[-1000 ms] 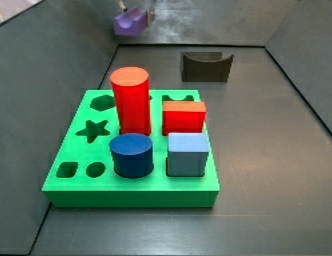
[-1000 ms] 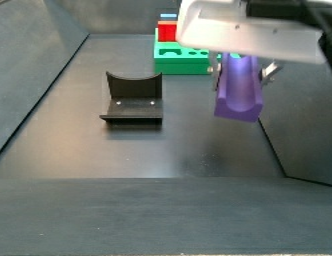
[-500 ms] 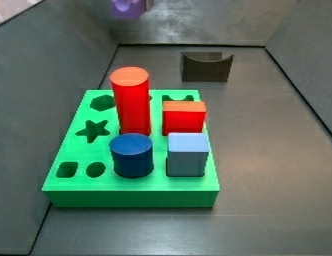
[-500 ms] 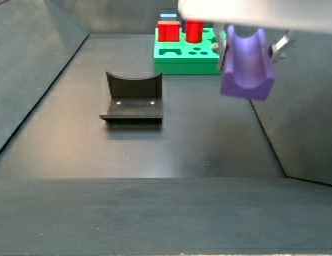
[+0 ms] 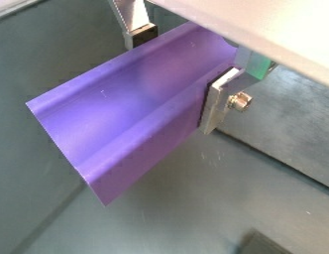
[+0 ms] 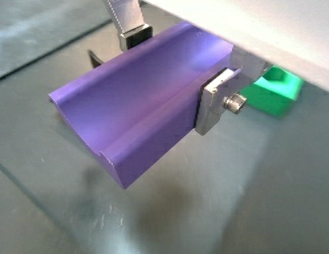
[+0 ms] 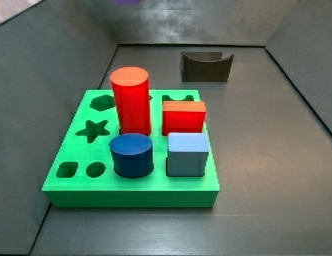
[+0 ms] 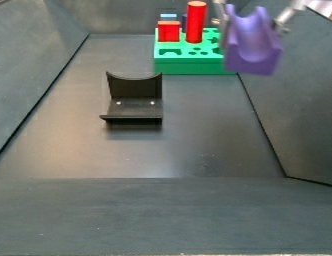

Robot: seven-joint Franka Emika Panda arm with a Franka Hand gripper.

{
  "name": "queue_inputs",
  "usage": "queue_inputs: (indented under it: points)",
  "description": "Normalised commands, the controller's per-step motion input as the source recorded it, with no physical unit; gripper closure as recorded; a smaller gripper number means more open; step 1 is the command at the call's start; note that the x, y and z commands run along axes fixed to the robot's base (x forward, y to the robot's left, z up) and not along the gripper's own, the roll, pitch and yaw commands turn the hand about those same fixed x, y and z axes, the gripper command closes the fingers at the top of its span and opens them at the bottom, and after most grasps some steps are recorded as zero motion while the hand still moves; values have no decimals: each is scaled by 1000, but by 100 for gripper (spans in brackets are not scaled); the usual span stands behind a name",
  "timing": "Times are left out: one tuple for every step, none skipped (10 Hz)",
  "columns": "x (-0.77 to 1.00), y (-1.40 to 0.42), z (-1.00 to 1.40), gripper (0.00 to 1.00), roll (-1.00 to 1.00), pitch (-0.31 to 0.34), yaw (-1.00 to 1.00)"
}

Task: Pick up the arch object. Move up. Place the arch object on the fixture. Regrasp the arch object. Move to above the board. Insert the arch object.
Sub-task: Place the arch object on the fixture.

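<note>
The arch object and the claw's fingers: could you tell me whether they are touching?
Touching. Both wrist views show the claw closed on the arch object, one silver finger pressed flat against its side, the other against the opposite side.

The gripper (image 5: pixel 174 67) is clamped on the arch (image 5: pixel 128 114), its two silver finger plates pressing opposite long faces of the piece in both wrist views (image 6: pixel 174 64). In a side view the gripper (image 8: pixel 269 12) hangs high in the air near the far right corner of the table, mostly cut off by the frame edge, with the arch (image 8: pixel 250 42) held below it, clear of the floor.
</note>
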Motion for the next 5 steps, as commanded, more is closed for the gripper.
queue_inputs:
  points:
    - [741,-1000,-78,100,-71,-164,536]
    - [768,-1000,-77,100,-90,-127,409]
    - [846,-960,-79,100,-114,-61,228]
    - [738,-693,-68,100,-117,-26,144]
    - [607,-344,-53,100,-107,-2,74]
